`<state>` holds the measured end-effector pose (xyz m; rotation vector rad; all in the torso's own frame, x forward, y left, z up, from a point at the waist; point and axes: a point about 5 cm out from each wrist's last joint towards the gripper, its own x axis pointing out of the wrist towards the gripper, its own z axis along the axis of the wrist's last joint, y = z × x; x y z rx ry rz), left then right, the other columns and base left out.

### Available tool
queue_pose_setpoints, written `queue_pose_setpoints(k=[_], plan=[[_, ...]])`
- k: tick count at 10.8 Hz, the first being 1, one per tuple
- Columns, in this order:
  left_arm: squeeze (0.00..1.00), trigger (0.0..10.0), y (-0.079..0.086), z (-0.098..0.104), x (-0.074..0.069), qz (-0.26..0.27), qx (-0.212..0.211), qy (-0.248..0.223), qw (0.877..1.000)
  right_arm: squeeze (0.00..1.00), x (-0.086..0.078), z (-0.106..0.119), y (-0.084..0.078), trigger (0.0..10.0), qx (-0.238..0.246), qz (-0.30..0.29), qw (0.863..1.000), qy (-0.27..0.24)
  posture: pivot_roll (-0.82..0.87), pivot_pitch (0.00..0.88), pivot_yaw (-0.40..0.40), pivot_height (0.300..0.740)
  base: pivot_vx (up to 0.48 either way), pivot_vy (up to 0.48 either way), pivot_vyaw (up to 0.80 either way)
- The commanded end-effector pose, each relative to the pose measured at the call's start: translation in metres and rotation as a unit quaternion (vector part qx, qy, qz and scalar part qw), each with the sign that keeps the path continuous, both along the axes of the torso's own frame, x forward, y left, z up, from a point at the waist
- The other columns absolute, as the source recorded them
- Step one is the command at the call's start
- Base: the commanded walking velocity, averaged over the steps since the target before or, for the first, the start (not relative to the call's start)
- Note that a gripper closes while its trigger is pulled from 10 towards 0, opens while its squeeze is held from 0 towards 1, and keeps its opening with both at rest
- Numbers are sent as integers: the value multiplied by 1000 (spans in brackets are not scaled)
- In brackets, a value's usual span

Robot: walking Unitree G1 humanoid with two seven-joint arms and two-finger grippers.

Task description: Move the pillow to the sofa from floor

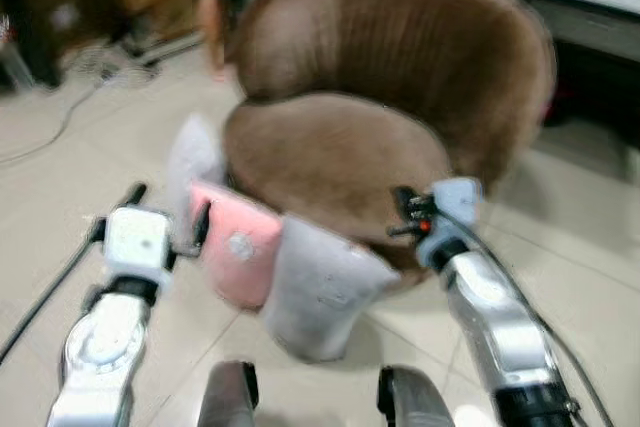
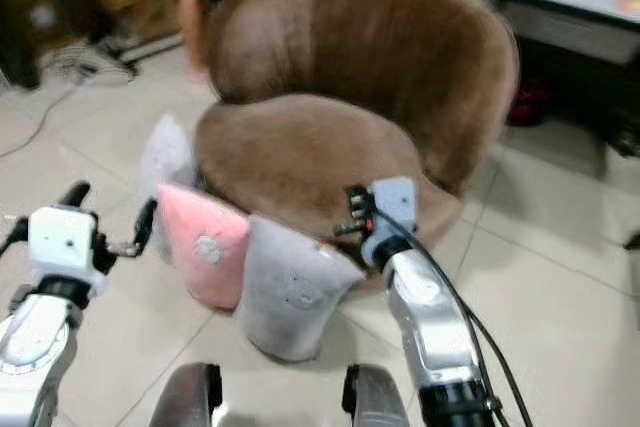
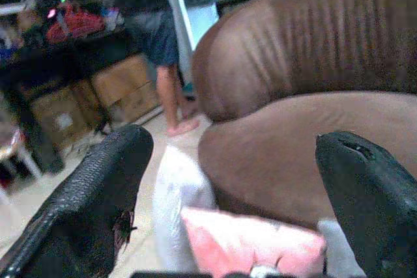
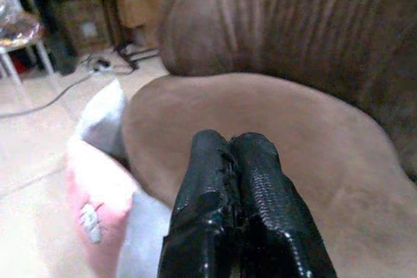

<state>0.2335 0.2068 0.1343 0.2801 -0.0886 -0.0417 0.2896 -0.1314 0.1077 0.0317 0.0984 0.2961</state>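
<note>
Pink square fabric pillow [image 1: 236,243] on floor, leaning on round brown plush sofa [image 1: 340,152]. Left tool [image 1: 168,215] spread wide, pillow at its 3 o'clock, farther. Right tool [image 4: 238,206] clenched, empty.

Both silver arms reach forward from the lower edge of the head views, raised in front of the body. The left hand [image 1: 167,219] sits at the end of a pale boxy wrist block, its two black fingers [image 3: 98,206] spread wide apart with a broad gap between them, both pointing ahead. The right arm rises from the lower right, forearm angled up and inward (a black cable runs along it). The right hand [image 4: 241,216] has its two black fingers pressed flat together, tips touching with nothing between them. The left forearm stands nearly upright below its wrist.
</note>
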Motion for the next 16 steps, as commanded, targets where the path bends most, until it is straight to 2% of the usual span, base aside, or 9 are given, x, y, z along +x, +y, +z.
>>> queue_pose_setpoints(k=[1,12,16], plan=[[0,10000,-6,0,0,-17,-6,3,1000,0,0,-1,-9,10000,-6,-15,1000,1,-8,0,-13,586,296,0,0],[0,10000,-8,0,1,-33,9,4,999,0,-2,-4,-5,10000,7,-5,1000,3,-11,0,2,586,269,0,0],[0,10000,-9,-1,1,-39,22,9,999,0,2,-9,0,10000,25,10,999,18,-14,0,13,546,0,0,0]])
